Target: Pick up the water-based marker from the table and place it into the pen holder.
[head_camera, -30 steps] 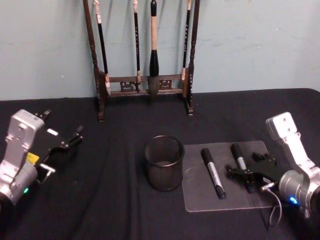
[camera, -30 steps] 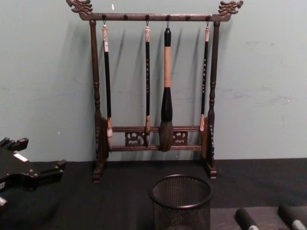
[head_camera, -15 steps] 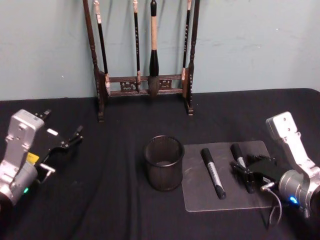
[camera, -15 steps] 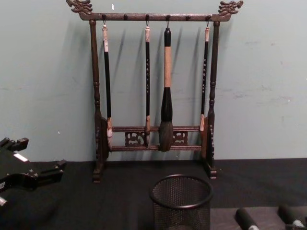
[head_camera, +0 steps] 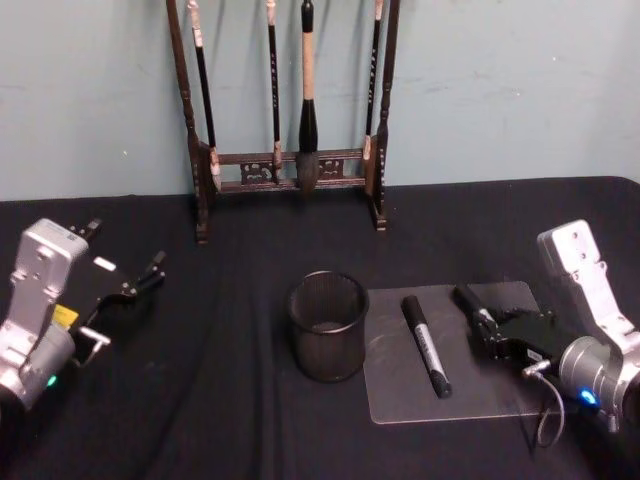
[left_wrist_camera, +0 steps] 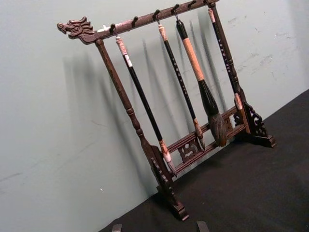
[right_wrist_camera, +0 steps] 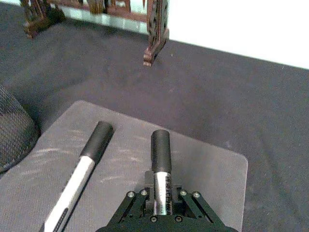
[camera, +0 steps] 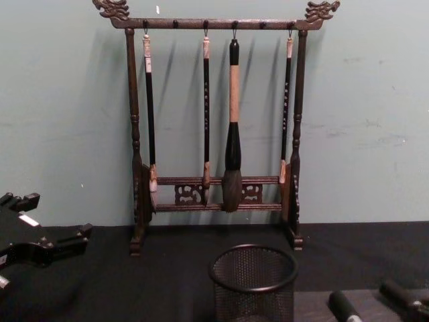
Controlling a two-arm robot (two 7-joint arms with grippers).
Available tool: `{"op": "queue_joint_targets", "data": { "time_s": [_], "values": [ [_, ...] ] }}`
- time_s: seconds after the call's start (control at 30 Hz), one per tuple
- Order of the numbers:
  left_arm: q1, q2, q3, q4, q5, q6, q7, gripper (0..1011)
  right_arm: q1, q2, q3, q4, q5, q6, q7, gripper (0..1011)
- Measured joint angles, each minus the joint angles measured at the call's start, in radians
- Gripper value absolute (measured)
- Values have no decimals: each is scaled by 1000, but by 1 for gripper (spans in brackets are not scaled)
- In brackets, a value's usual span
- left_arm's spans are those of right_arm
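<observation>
Black marker (head_camera: 468, 300) clamped in right pincer (head_camera: 492, 330), low over clear mat (head_camera: 400, 390); left pincer (head_camera: 122, 250) parked, jaws spread.

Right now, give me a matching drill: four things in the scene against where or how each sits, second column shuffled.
Things
1. pen holder
2. near marker, the one closer to the holder
3. far marker
4. left gripper

States
A. clamped in the right gripper
B. open, over the left side of the table
C. upright on the table, beside the clear mat
D. lying flat on the clear mat

Pairs: 1-C, 2-D, 3-A, 4-B
</observation>
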Motion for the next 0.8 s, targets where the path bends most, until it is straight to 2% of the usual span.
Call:
{"op": "queue_joint_targets", "data": {
  "time_s": [0.03, 0.07, 0.13, 0.2, 0.27, 0.3, 0.33, 0.37, 0.43, 0.5, 0.53, 0.67, 0.77, 0.8],
  "values": [
    [0, 0, 0, 0, 0, 0, 0, 1001, -5, -5, 14, -1, 0, -31, 14, 199],
    [0, 0, 0, 0, 0, 0, 0, 1001, -5, -5, 14, -1, 0, -31, 14, 199],
    [0, 0, 0, 0, 0, 0, 0, 1001, -11, -7, 36, -7, 8, -96, 45, 199],
    [0, 0, 0, 0, 0, 0, 0, 1001, -12, -7, 40, -8, 10, -112, 50, 199],
    [0, 0, 0, 0, 0, 0, 0, 1001, -11, -6, 56, -12, 17, -188, 78, 199],
    [0, 0, 0, 0, 0, 0, 0, 1001, -10, -6, 59, -12, 18, -203, 82, 199],
    [0, 0, 0, 0, 0, 0, 0, 1001, -5, -6, 70, -12, 26, -266, 103, 199],
    [0, 0, 0, 0, 0, 0, 0, 1001, -5, -6, 70, -12, 26, -266, 103, 199],
    [0, 0, 0, 0, 0, 0, 0, 1001, 6, -6, 78, -6, 34, -345, 133, 199],
    [0, 0, 0, 0, 0, 0, 0, 1001, 16, -5, 80, -2, 41, -387, 154, 199],
    [0, 0, 0, 0, 0, 0, 0, 1001, 16, -5, 80, -2, 41, -387, 154, 199],
    [0, 0, 0, 0, 0, 0, 0, 1001, 68, -7, 65, 24, 51, -471, 208, 199],
    [0, 0, 0, 0, 0, 0, 0, 1001, 80, -9, 59, 30, 54, -481, 220, 199],
    [0, 0, 0, 0, 0, 0, 0, 1001, 101, -12, 46, 43, 59, -498, 241, 199]
  ]
}}
